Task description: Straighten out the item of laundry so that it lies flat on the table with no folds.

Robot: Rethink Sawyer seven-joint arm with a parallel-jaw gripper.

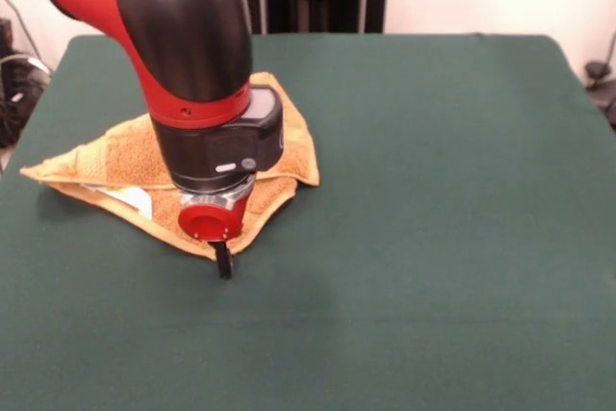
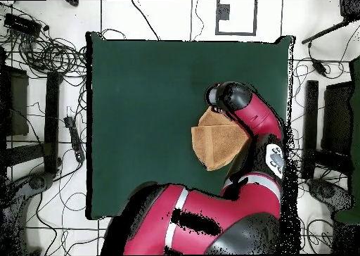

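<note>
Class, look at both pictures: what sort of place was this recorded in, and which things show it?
Probably a robotics lab: a robot arm works over a green-covered table, and cables lie tangled on the floor around it.

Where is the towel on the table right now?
In the front view the towel lies folded on the left part of the green table, directly under the arm; the end effector hangs at its near edge.

1. Towel (image 1: 125, 156): golden-orange terry cloth, folded over into a rough triangle, white tag showing, centre-left of the front frame.
2. Bench (image 1: 433, 238): dark green cloth cover, far larger than the towel.
</note>
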